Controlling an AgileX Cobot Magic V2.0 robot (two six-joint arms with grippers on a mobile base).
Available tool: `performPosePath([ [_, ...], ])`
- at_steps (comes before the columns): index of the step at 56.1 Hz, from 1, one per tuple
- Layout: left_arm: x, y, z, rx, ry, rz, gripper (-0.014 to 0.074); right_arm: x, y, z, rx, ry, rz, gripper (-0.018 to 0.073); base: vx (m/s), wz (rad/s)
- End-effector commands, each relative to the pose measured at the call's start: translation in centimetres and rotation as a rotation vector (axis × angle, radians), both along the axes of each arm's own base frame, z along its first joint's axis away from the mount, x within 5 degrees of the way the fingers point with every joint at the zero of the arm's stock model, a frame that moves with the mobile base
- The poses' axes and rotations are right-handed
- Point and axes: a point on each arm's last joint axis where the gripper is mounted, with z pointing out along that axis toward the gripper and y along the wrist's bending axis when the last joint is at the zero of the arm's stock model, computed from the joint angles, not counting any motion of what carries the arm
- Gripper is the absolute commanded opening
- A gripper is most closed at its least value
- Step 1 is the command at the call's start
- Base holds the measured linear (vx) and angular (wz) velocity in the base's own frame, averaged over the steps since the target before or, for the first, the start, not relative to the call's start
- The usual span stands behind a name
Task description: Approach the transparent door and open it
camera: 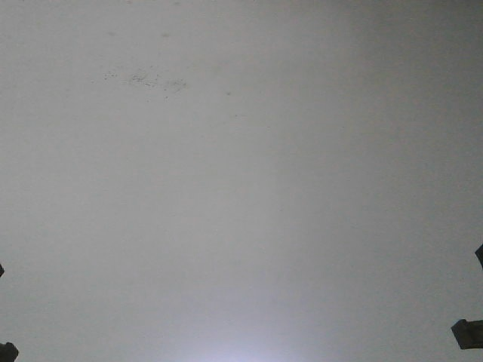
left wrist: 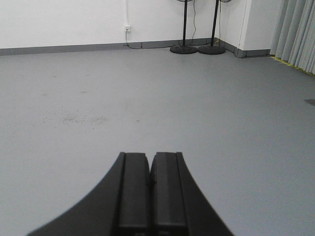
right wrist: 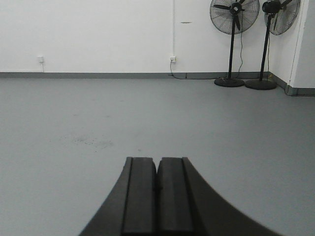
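While right end effector point(right wrist: 157, 166) sits closed, two fans point(right wrist: 234, 17) stand beyond.

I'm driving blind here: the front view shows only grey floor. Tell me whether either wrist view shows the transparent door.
Observer: Neither does. The right wrist view faces a white wall with pedestal fans at its right end.
Operator: Report the right side of the left wrist view.
Observer: Grey curtains hang at that edge.
Operator: Give me the pincers.
Observer: The left pincer and right pincer both look shut, with nothing between them.
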Motion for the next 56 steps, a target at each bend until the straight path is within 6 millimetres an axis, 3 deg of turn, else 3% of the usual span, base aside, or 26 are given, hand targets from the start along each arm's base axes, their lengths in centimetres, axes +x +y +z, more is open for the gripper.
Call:
performPosePath([
  [1,-0.12,0.04,1.66,-0.033,-0.113,0.002,0.0001,-0.09,-0.09,0.77,0.001,-0.098,-0.011,-0.0004,0.0,0.0],
  [56,-0.12,0.04,1.66,-0.033,-0.113,0.002,0.0001,-0.09,-0.09,0.77,0.001,-0.098,-0.011,-0.0004,0.02,0.03],
])
